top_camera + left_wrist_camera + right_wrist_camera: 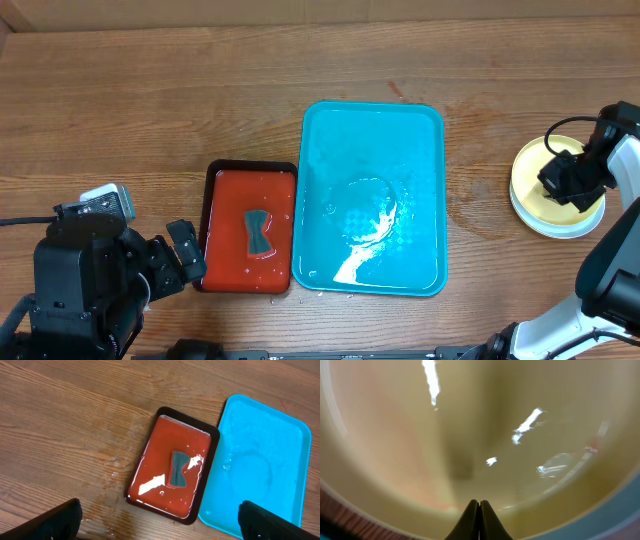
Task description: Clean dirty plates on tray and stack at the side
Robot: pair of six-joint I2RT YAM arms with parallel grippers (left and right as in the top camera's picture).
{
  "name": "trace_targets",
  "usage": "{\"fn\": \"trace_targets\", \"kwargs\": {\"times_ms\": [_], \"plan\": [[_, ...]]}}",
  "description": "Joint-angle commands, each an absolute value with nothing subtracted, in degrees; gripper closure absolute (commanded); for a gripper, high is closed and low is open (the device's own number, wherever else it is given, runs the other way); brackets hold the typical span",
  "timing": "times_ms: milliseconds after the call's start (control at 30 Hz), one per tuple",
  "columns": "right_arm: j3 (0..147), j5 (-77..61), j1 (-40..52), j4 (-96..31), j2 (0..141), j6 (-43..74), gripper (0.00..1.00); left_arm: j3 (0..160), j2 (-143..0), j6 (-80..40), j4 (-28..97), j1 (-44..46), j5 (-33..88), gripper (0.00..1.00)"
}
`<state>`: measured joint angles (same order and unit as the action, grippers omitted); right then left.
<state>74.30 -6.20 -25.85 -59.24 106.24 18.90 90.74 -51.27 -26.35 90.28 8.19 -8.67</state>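
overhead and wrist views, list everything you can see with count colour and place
blue tray: one, bright blue, wet, nothing on it, centre-right
red tray: one, red with a black rim, beside the blue tray's left edge
pad: one, grey, bow-tie shaped, in the red tray
plates: one stack, pale yellow on white, count unclear, far right
table: one, brown wood
left gripper: black, open, left of the red tray
right gripper: black, shut, over the plates

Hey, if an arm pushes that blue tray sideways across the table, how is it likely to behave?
The blue tray looks like glossy plastic, so it would probably slide easily on the smooth wooden table. The water pooled in its base would likely slosh toward the rim and might spill. Wet edges may be slippery to pinch.
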Motion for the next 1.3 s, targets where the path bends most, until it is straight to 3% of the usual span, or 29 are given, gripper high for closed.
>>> {"fn": "trace_targets", "kwargs": {"times_ms": [0,433,700,867,1067,1100,1133,1167,1200,1267], "plan": [[75.94,-14.33,-26.02,-58.06,104.05,13.58,0.96,91.13,-51.35,-25.26,90.17,7.94,-9.41,0.0],[64.03,0.8,-25.19,-47.31,104.27,19.33,0.96,91.13,-51.35,-25.26,90.15,7.94,-9.41,0.0],[68.66,0.34,-25.19,-56.71,100.99,22.76,0.96,91.13,-51.35,-25.28,90.15,7.94,-9.41,0.0],[74.26,-8.36,-22.06,-63.59,92.16,17.12,0.96,91.13,-51.35,-25.26,90.15,7.94,-9.41,0.0],[75.09,-20.43,-11.0,-68.18,76.53,13.02,0.94,91.13,-51.35,-25.28,90.15,7.94,-9.41,0.0],[75.11,-21.43,-8.4,-68.23,73.82,13.04,0.9,91.13,-51.35,-25.26,90.17,7.94,-9.41,0.0],[75.11,-22.46,-6.11,-68.14,71.57,13.08,0.75,91.13,-51.35,-25.26,90.15,7.94,-9.41,0.0],[75.11,-24.12,-3.33,-67.75,69.06,13.58,0.33,91.13,-51.35,-25.28,90.15,7.94,-9.41,0.0],[75.11,-25.8,-0.69,-66.92,66.76,13.87,0.0,91.13,-51.35,-25.26,90.15,7.94,-9.41,0.0],[75.11,-28.71,3.84,-65.63,63.35,13.87,0.0,91.13,-51.35,-25.28,90.17,7.94,-9.41,0.0]]}}
